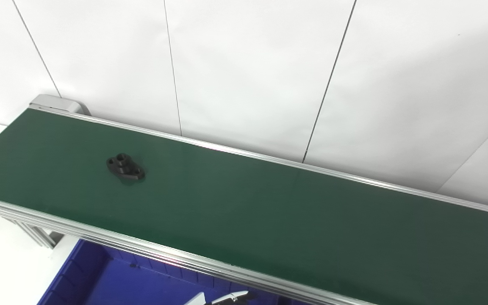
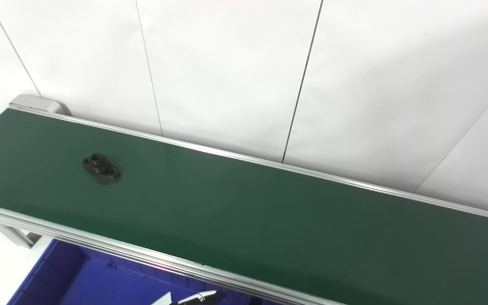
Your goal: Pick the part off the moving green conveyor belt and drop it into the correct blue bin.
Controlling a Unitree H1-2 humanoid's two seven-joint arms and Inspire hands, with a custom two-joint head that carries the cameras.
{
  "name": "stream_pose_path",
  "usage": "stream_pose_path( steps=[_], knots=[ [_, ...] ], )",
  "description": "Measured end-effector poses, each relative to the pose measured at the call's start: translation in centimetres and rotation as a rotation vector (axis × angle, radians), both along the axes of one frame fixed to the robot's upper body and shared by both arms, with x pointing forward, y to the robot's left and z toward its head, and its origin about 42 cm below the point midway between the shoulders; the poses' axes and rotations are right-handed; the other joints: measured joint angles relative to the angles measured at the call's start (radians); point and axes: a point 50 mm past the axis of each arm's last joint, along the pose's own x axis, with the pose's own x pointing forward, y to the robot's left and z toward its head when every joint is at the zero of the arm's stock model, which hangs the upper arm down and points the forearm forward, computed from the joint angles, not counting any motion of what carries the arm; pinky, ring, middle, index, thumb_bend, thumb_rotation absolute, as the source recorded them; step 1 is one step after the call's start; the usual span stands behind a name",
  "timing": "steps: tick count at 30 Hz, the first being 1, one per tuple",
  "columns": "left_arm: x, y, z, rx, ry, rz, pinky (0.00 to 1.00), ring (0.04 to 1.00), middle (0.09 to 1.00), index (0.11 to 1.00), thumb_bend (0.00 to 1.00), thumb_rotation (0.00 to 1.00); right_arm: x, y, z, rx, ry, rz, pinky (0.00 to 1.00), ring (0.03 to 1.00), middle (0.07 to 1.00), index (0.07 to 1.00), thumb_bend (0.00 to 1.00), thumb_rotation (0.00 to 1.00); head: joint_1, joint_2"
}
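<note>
A black flanged part [image 1: 125, 168] with holes in it lies on the green conveyor belt [image 1: 269, 212], toward its left end; it also shows in the right eye view [image 2: 101, 168]. A blue bin [image 1: 100, 284] sits below the belt's near rail at the bottom left. A small white and black tip [image 1: 227, 298] pokes in at the bottom edge above the bin. It looks like part of my left hand, far from the part; its fingers are cut off by the frame. My right hand is out of sight.
The belt's aluminium rails [image 1: 142, 245] run along both long sides, with the end roller housing [image 1: 55, 103] at the far left. A white panelled wall [image 1: 248, 63] stands right behind the belt.
</note>
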Motion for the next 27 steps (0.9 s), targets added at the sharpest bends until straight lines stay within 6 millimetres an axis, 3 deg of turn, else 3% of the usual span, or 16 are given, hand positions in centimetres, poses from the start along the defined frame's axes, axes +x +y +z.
stream_pose_path(
  steps=[15, 20, 22, 27],
  knots=[
    [0.1, 0.2, -0.1, 0.008, -0.002, -0.005, 0.76, 0.875, 0.916, 0.893, 0.83, 0.45, 0.1, 0.1, -0.5, -0.004, 0.008, -0.004, 0.92, 0.980, 1.000, 1.000, 0.88, 0.38, -0.025, -0.012],
    [0.1, 0.3, -0.1, 0.008, 0.001, -0.002, 0.78, 0.882, 0.921, 0.894, 0.84, 0.43, 0.1, 0.2, -0.5, -0.011, 0.006, 0.002, 0.96, 0.983, 1.000, 1.000, 0.89, 0.41, -0.119, 0.017],
    [0.2, 0.6, -0.1, 0.013, 0.000, 0.000, 0.78, 0.886, 0.927, 0.901, 0.85, 0.46, 0.0, 0.4, -0.3, -0.011, 0.002, 0.002, 0.93, 0.963, 0.988, 0.995, 0.89, 0.41, -0.190, 0.031],
    [0.2, 1.6, 0.1, 0.031, -0.003, 0.003, 0.78, 0.894, 0.933, 0.906, 0.86, 0.46, 0.1, 1.2, -0.2, -0.017, -0.008, 0.000, 0.90, 0.942, 0.957, 0.967, 0.88, 0.40, -0.224, 0.040]
  ],
)
